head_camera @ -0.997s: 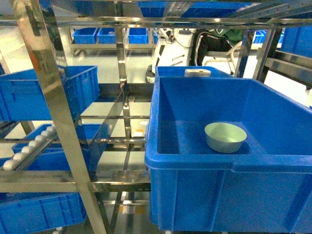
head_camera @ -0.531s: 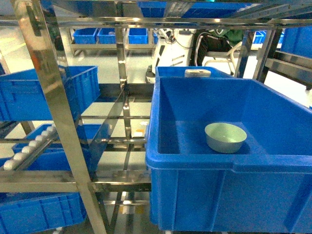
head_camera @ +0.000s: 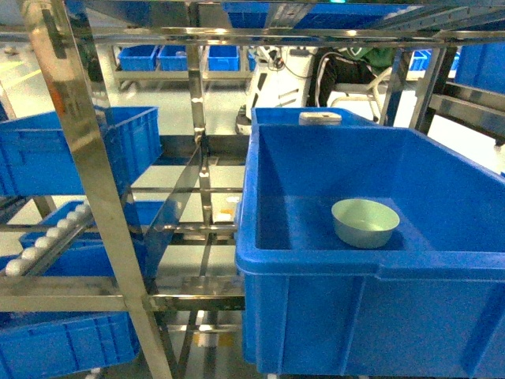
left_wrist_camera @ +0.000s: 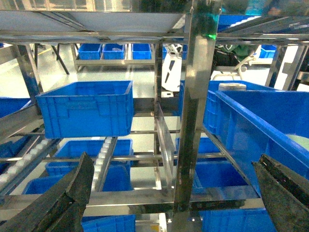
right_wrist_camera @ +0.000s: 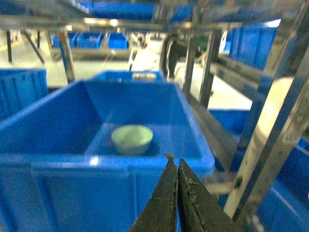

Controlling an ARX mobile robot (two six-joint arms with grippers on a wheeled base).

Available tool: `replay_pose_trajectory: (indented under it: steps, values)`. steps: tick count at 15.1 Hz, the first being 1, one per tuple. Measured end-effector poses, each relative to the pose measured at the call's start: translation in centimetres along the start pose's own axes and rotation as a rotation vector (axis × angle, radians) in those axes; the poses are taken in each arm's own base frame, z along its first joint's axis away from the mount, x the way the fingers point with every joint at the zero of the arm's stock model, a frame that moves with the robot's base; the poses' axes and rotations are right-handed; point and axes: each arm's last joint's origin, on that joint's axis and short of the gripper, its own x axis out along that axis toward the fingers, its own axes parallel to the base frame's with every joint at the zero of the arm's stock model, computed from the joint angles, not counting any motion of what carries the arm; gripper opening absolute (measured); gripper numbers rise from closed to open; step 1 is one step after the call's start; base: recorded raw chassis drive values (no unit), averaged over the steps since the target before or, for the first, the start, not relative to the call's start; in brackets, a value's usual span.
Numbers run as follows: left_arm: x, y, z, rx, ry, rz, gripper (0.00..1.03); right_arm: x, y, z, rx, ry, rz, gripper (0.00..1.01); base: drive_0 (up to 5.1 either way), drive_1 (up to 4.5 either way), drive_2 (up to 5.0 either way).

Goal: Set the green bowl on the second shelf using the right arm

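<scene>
Green bowl (head_camera: 364, 223) sits upright on the floor of the big blue crate (head_camera: 316, 316), toward its right-centre, crate parked on the steel rack (head_camera: 87, 181) tier. So the bowl looks like it's staged in the bin for pickup, not yet on its target shelf as far as I can judge. Right hand (right_wrist_camera: 175, 166) has its fingers pressed together, holding nothing, and hangs outside the crate's near wall, just above rim height; bowl lies ahead of it and slightly left, inside, well apart. Left hand (left_wrist_camera: 174, 193) is spread wide, empty, facing the rack upright (left_wrist_camera: 193, 111), parked out of the way. Neither hand shows in the head view. Next call: open up, clear the rim, drop in.
</scene>
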Motion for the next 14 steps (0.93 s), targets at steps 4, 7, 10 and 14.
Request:
replay_pose_trajectory:
  steps: [4, 7, 10, 14]
  values:
    - [0.0, 0.0, 0.01, 0.0, -0.001, 0.001, 0.98, -0.61, 0.0, 0.11, -0.001, -0.029, 0.0, 0.02, 0.0, 0.0, 0.0]
    - [0.0, 0.0, 0.0, 0.0, 0.0, 0.0, 0.98, -0.62, 0.0, 0.16, -0.001, -0.034, 0.001, 0.02, 0.0, 0.0, 0.0]
    - [0.0, 0.0, 0.01, 0.0, -0.001, 0.0, 0.98, -0.62, 0.0, 0.16, -0.002, -0.034, 0.0, 0.3, 0.0, 0.0, 0.0]
    - [0.0, 0.0, 0.0, 0.0, 0.0, 0.0, 0.98, -0.62, 0.0, 0.17, -0.002, -0.035, 0.0, 0.78, 0.0, 0.0, 0.0]
